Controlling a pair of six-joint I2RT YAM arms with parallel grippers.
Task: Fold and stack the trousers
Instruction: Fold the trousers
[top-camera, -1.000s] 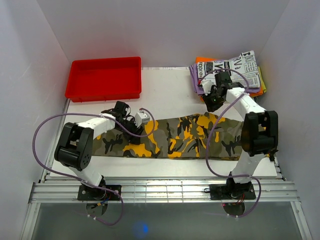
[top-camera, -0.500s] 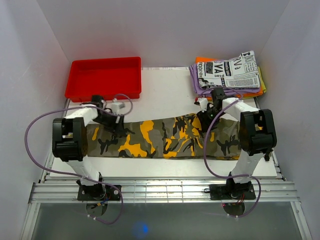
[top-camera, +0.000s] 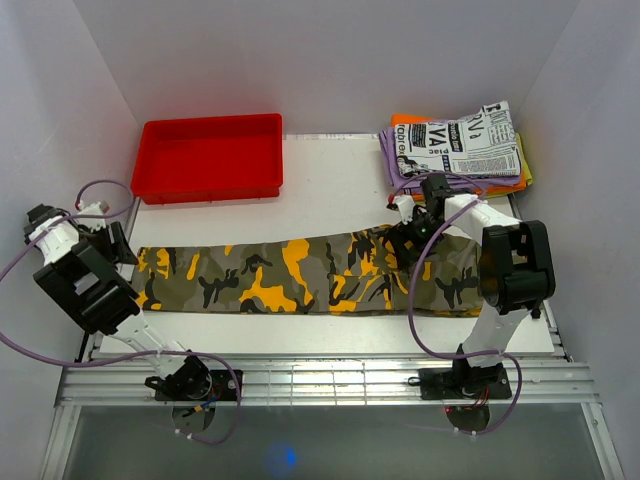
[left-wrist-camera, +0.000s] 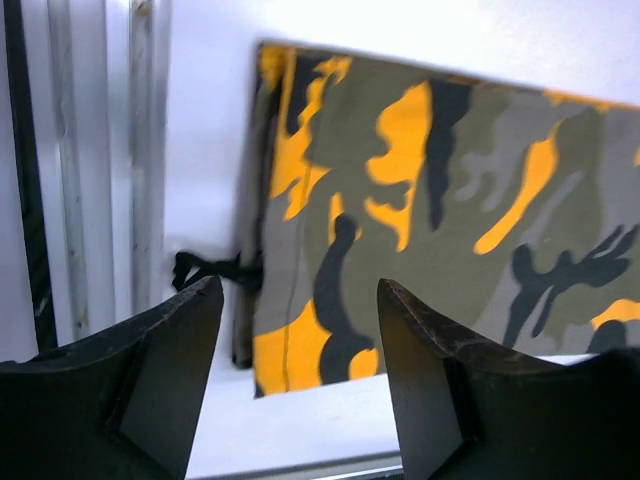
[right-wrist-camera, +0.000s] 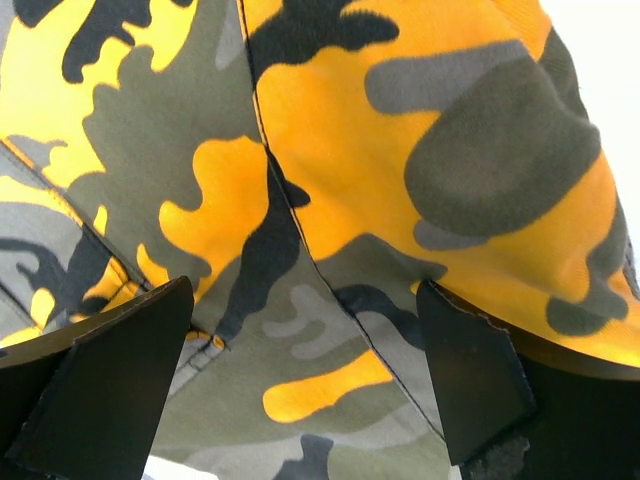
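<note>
The trousers (top-camera: 280, 278) lie stretched out in a long flat strip across the near part of the worktop (top-camera: 340, 190), running left to right. The left fingers (left-wrist-camera: 165, 380) stand apart over the strip's left end and hold nothing. The right fingers (right-wrist-camera: 110, 385) are spread wide over a rumpled patch near the right end, with no cloth pinched between them.
</note>
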